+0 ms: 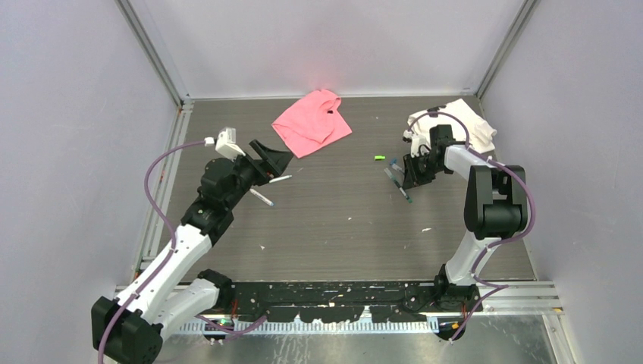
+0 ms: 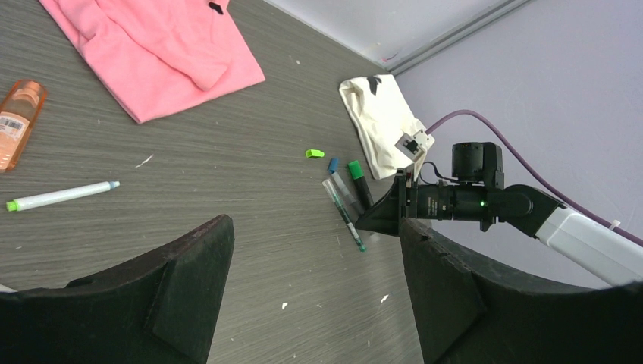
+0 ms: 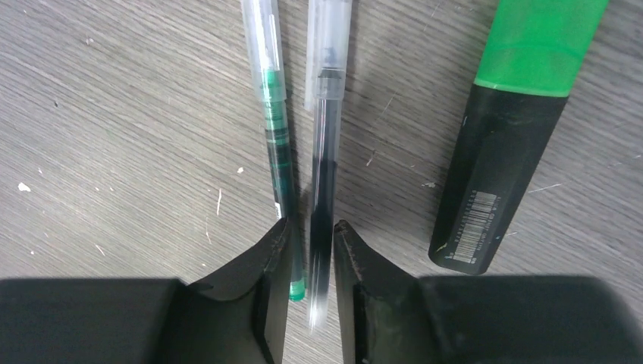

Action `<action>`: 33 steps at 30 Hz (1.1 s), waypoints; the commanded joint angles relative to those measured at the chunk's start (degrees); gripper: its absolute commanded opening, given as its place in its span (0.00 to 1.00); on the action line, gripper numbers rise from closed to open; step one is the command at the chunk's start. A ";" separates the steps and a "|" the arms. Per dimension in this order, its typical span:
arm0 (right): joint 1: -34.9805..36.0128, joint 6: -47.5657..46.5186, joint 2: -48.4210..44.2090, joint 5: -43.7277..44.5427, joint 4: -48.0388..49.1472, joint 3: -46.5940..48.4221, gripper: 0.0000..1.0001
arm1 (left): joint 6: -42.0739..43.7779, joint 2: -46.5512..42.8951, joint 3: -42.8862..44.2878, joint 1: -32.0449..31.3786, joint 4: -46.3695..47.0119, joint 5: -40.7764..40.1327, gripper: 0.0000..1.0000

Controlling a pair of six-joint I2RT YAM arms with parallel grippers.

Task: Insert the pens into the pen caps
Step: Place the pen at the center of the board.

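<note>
Closest in, the right end effector (image 3: 311,227) stands barely parted, straddling the near end of a dark pen (image 3: 322,167) lying flat on the desk (image 3: 114,114), not visibly pinching it; the pen's long axis runs straight ahead from the fingers; a green pen (image 3: 274,136) lies just beside it and a black highlighter (image 3: 485,182) near, crowding any grasp; a green cap (image 1: 380,158) and a blue cap (image 2: 332,164) lie just beyond, nearer this arm; the left end effector (image 2: 315,227) hangs wide open, empty, well apart.

Pens (image 2: 61,196) five; loose caps (image 2: 315,153) two; cloths (image 2: 159,53) two.

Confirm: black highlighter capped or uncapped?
Capped: the green cap sits seated on the black highlighter; no tip exposed.
</note>
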 commanded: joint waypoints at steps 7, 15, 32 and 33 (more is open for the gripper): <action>-0.78 -0.90 -0.57 -2.83 -4.02 3.08 0.41 | 1.08 2.95 0.93 0.48 3.94 0.51 0.81; -2.77 -0.08 -4.10 -11.10 -9.35 8.67 0.45 | 4.00 3.55 0.87 0.93 2.90 1.86 0.81; -3.95 13.06 -7.87 -28.86 -0.29 6.38 0.48 | 27.49 20.21 11.02 3.66 -23.45 1.85 0.82; -3.95 13.24 -7.96 -29.03 0.06 6.02 0.48 | 27.25 22.49 12.72 3.66 -25.35 -0.80 0.82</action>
